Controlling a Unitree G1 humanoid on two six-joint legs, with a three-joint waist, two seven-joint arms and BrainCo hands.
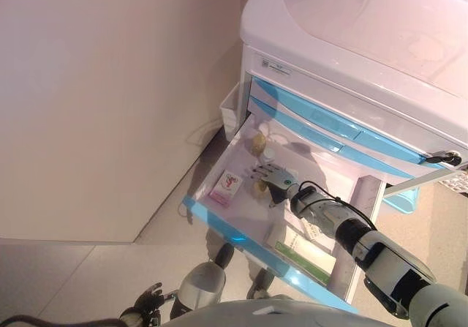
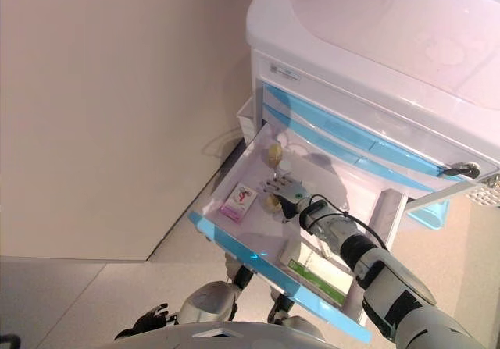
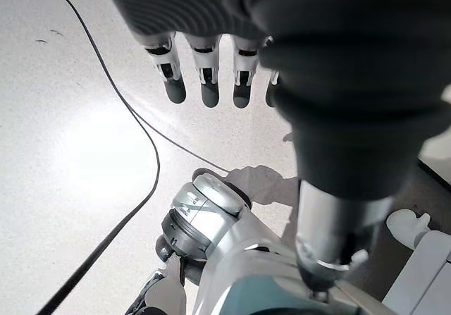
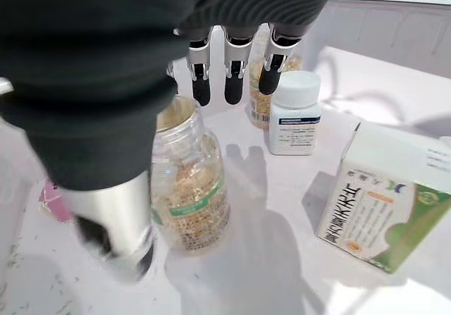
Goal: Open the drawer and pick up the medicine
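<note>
Two hands show, and only the right hand is inside the open drawer of a white cart. Its fingers are straight and spread, clasping nothing. Right beneath the palm stands a clear jar of yellowish medicine. Past the fingertips sit a small white bottle and a second jar. A pink box lies beside the hand, and a green-and-white box lies on its other side. The left hand hangs low over the floor, fingers relaxed and apart.
</note>
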